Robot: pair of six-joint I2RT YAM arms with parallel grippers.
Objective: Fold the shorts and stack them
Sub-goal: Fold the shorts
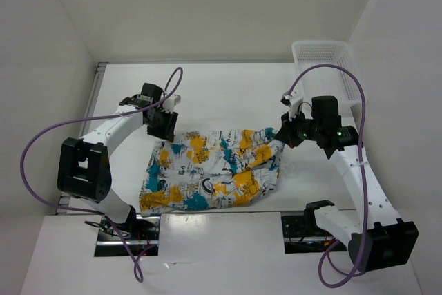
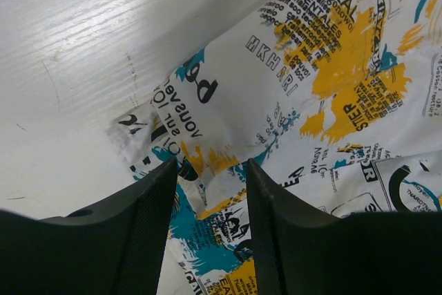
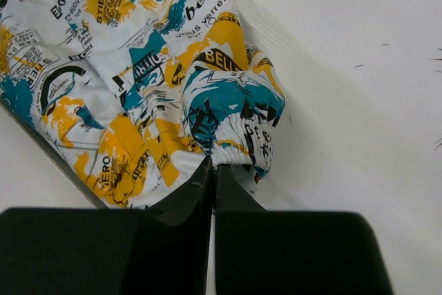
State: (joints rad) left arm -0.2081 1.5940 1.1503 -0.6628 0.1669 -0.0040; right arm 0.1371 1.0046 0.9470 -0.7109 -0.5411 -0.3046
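On the white table (image 1: 228, 94) the shorts (image 1: 214, 170) lie spread out but rumpled. Their print carries black lettering: "ORIENTALES" and "STER" toward the far left corner, "BELL" and "vous verrez" by the gathered far right corner. The left gripper (image 2: 212, 168) straddles the far left corner, fingers apart. The right gripper (image 3: 213, 170) is pinched tight on the shorts' elastic edge. Beyond the shorts' right end stands a white mesh basket (image 1: 324, 53); its contents cannot be made out.
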